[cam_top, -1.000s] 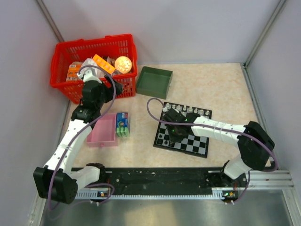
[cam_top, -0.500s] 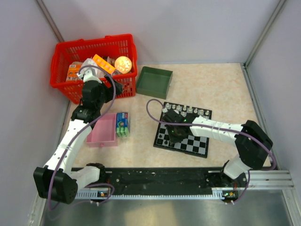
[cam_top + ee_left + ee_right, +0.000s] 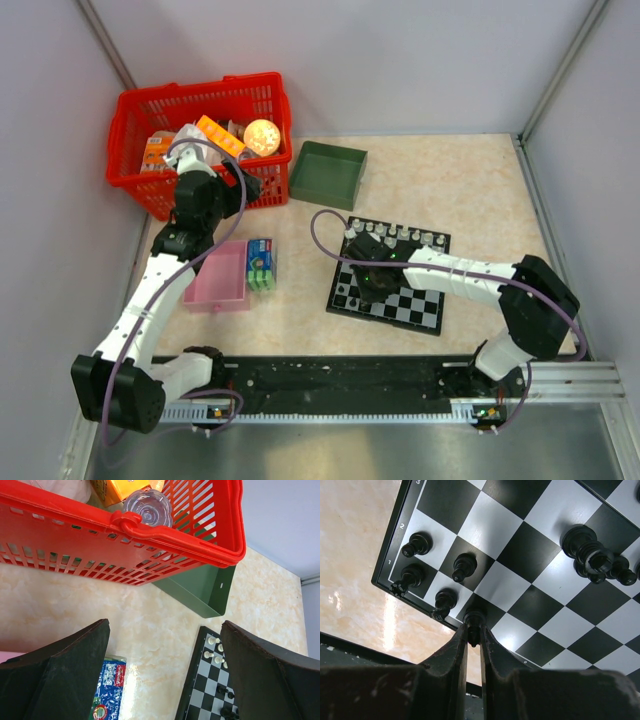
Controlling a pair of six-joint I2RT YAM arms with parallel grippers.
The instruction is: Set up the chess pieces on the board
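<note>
The board [image 3: 422, 306] lies right of centre, with white chess pieces [image 3: 402, 235] along its far edge. My right gripper [image 3: 371, 284] hangs low over the board's near left part. In the right wrist view it [image 3: 473, 636] is shut on a black chess piece [image 3: 473, 622] that stands at the board's near edge. Other black pieces [image 3: 463, 566] stand in the corner beside it, and a cluster [image 3: 592, 555] stands further in. My left gripper [image 3: 165, 680] is open and empty, up beside the red basket. It also sees the board [image 3: 200, 700] and white pieces [image 3: 212, 648].
A red basket [image 3: 135, 160] with mixed items stands at the far left. A green tray [image 3: 328, 172] is next to it. A pink tray [image 3: 220, 278] and a blue-green packet [image 3: 261, 264] lie left of the board. Walls enclose three sides.
My right gripper has stayed over the board's near left part, still closed on the black piece. The left arm has not moved.
</note>
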